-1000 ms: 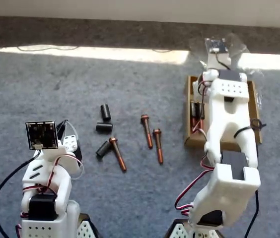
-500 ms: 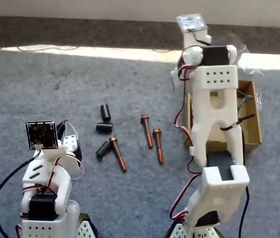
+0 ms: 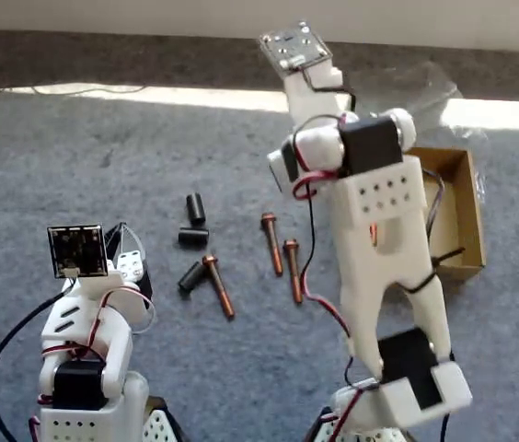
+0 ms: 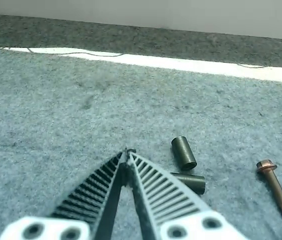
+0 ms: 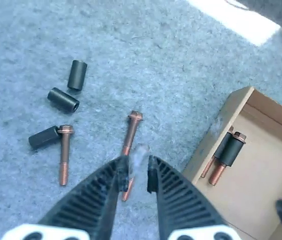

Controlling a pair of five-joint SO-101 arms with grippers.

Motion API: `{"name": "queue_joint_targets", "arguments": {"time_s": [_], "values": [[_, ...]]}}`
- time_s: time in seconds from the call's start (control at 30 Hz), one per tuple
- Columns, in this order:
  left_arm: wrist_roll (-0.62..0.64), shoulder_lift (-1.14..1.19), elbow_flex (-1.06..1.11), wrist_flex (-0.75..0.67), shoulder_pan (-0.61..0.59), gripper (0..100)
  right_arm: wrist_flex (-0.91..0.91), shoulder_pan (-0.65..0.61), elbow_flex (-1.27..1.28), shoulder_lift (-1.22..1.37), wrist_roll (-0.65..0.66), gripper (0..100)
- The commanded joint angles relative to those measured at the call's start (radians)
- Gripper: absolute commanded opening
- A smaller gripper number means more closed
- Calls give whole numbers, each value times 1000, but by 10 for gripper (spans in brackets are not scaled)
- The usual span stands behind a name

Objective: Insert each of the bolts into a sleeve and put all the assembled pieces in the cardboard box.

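Note:
Three copper bolts (image 3: 271, 244) (image 3: 293, 270) (image 3: 218, 285) and three black sleeves (image 3: 195, 208) (image 3: 193, 238) (image 3: 190, 275) lie loose on the grey carpet. The cardboard box (image 3: 474, 216) sits to their right. In the right wrist view it holds two assembled pieces (image 5: 226, 152), each a bolt inside a sleeve. My right gripper (image 5: 137, 165) hangs above the carpet between the box and the middle bolts, slightly open and holding nothing. One bolt (image 5: 131, 132) lies just beyond its tips. My left gripper (image 4: 127, 152) is shut and empty, low over the carpet near two sleeves (image 4: 183, 153) (image 4: 191, 182).
A clear plastic bag (image 3: 434, 87) lies behind the box near the bright strip of floor. The right arm's white links (image 3: 384, 239) stretch over the box's left half. Open carpet spreads to the left of the sleeves.
The right arm has swung left from above the box to over the loose bolts, uncovering most of the box. The left arm has kept still.

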Motion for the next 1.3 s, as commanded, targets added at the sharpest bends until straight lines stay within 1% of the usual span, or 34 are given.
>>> {"name": "queue_joint_targets", "arguments": {"time_s": [0.0,0.13,0.2,0.4,0.77,0.87,1.07,1.1,1.2,1.27], "values": [[-6,-8,-18,-3,-8,6,10,-42,70,-162,8,48],[-6,-8,-18,-3,-10,6,7,-65,211,-268,8,48],[-6,-8,-18,-3,-12,6,-24,-68,291,-298,8,48],[-5,-8,-18,-3,-88,6,-177,-68,539,-349,8,48],[-5,-8,-16,-2,-96,6,-463,-71,863,-372,8,48],[-5,-8,-16,-2,-96,6,-526,-102,915,-369,8,48],[-5,-8,-16,-2,-96,6,-587,-222,958,-366,-3,49],[-5,-8,-16,-2,-96,6,-587,-231,955,-364,-32,49],[-5,-8,-16,-2,-96,6,-579,-236,954,-364,-180,49],[-5,-8,-16,-2,-96,6,-579,-239,951,-364,-190,49]]}}
